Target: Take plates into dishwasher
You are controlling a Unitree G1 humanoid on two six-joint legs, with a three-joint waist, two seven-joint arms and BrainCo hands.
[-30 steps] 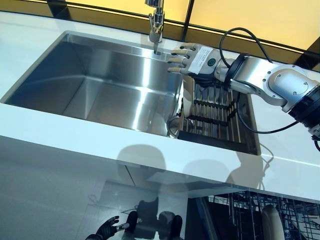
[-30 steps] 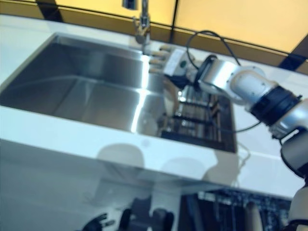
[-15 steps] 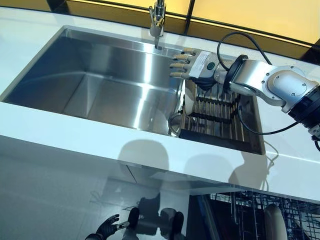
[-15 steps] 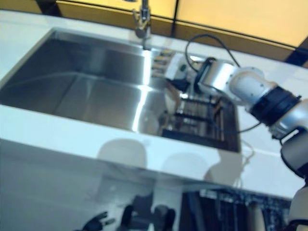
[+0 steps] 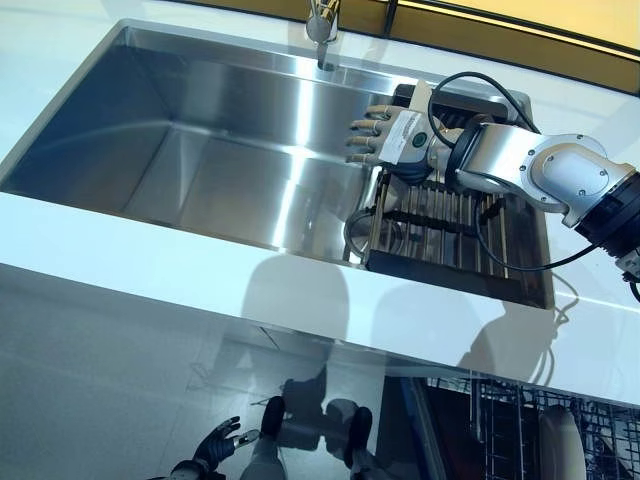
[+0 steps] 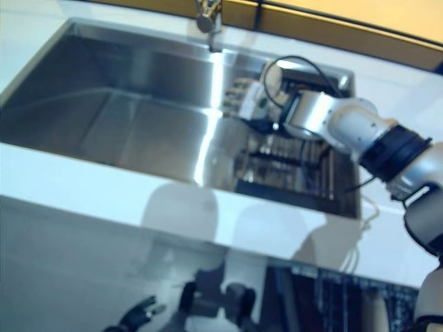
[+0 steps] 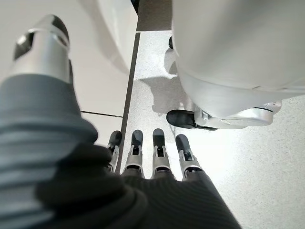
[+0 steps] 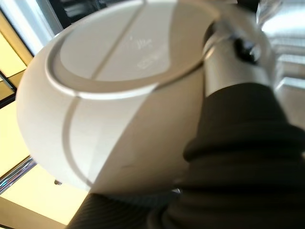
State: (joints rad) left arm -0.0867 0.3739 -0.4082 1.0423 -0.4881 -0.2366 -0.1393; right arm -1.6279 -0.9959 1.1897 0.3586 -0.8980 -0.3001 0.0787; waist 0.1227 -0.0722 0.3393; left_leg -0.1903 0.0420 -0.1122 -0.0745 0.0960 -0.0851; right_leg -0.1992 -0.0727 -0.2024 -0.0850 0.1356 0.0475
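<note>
Right robot hand [image 5: 385, 135] over the dark rack [image 5: 450, 225] at the sink's [image 5: 200, 150] right end. Its wrist view is filled by the underside of a white plate [image 8: 109, 90], close to the palm, thumb at the rim; the hand is still nearly open, just starting to close on the plate, though the fingers on the far side are hidden. In the head views the plate shows only as a pale edge behind the hand.

Left robot hand [image 7: 152, 155] hangs low by the floor, fingers straight and relaxed, holding nothing.

Risks, as judgement: the plate may catch on the rack's tines as it lifts, or slip from a thumb-edge hold on glazed ware. The faucet [image 5: 322, 25] stands just beyond the hand; a high swing could clip it.

White table [image 5: 150, 270] surrounds the steel sink. Below and right of the hand, the dishwasher rack [image 5: 520, 430] stands open, with a pale item in it.
</note>
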